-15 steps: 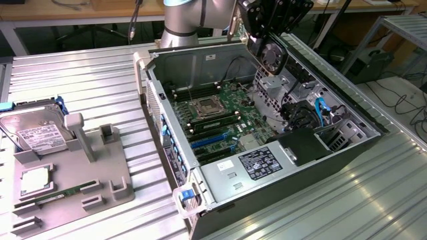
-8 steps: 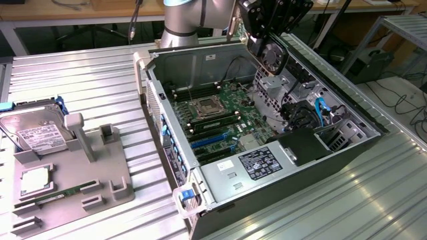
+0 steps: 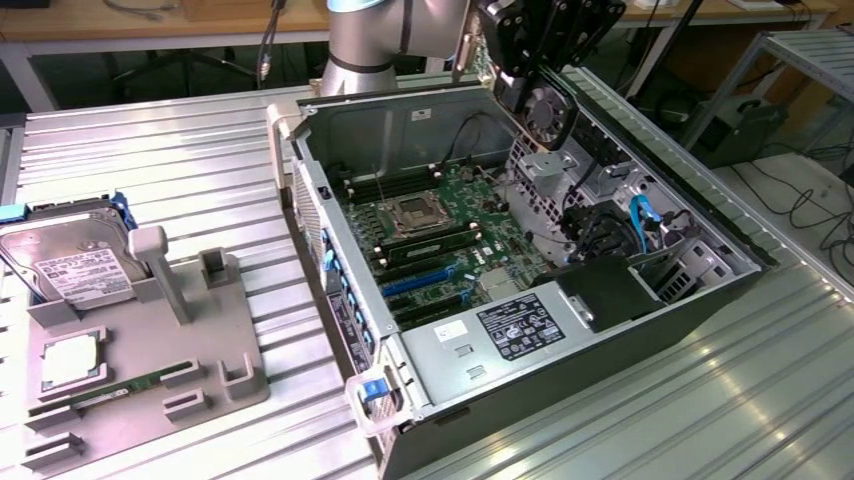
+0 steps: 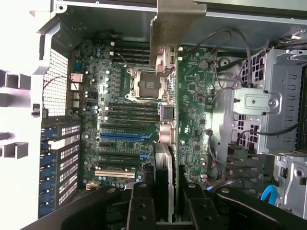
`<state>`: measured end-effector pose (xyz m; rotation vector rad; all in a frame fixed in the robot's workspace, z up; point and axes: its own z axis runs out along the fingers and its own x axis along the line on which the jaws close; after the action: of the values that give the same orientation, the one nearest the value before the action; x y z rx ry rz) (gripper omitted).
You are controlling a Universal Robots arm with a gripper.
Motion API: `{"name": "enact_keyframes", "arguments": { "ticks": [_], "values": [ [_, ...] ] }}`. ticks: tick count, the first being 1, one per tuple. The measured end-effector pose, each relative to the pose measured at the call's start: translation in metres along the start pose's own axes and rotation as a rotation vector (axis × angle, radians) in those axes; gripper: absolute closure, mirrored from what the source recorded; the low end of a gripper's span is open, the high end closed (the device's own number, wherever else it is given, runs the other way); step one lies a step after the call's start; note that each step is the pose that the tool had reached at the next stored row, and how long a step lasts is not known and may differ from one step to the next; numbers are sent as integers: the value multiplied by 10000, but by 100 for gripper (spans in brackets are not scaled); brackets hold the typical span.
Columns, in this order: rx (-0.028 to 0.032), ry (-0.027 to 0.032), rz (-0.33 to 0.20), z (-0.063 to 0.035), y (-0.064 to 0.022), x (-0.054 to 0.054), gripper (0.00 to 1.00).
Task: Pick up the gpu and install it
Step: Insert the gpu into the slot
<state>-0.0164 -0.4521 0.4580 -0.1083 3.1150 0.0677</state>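
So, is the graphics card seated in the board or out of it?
Out. The graphics card hangs clamped in the jaws above the open case; the board's blue slots are bare.

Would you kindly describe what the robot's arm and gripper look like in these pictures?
The arm is a smooth silver-grey cylinder with a pale blue band at its joint. The gripper is black and bulky. Its fingers are thick black linked bars with small round holes.
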Motion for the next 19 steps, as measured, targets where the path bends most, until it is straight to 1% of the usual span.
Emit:
{"name": "enact_keyframes", "arguments": {
  "ticks": [19],
  "values": [
    [-16, 26, -620, 0, -4, 0, 72]
  ]
}}
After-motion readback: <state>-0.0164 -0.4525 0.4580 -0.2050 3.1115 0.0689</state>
